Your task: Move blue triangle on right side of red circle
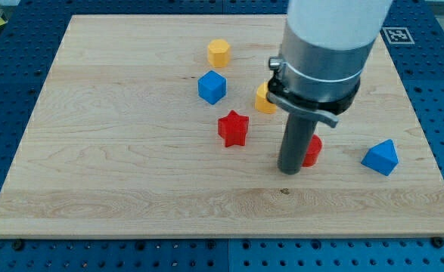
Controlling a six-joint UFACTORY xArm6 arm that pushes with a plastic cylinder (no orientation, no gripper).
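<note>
The blue triangle (pixel 380 157) lies near the board's right edge, at mid height. The red circle (pixel 312 150) is to its left, partly hidden behind my rod. My tip (pixel 290 171) rests on the board just left of and slightly below the red circle, touching or nearly touching it. The blue triangle is about a block's width and a half to the right of the red circle, apart from it and from my tip.
A red star (pixel 234 128) sits left of my tip. A blue cube (pixel 212 87) and a yellow hexagon (pixel 218 52) lie higher up. Another yellow block (pixel 264 99) is partly hidden behind the arm. The wooden board (pixel 116 166) ends near the triangle.
</note>
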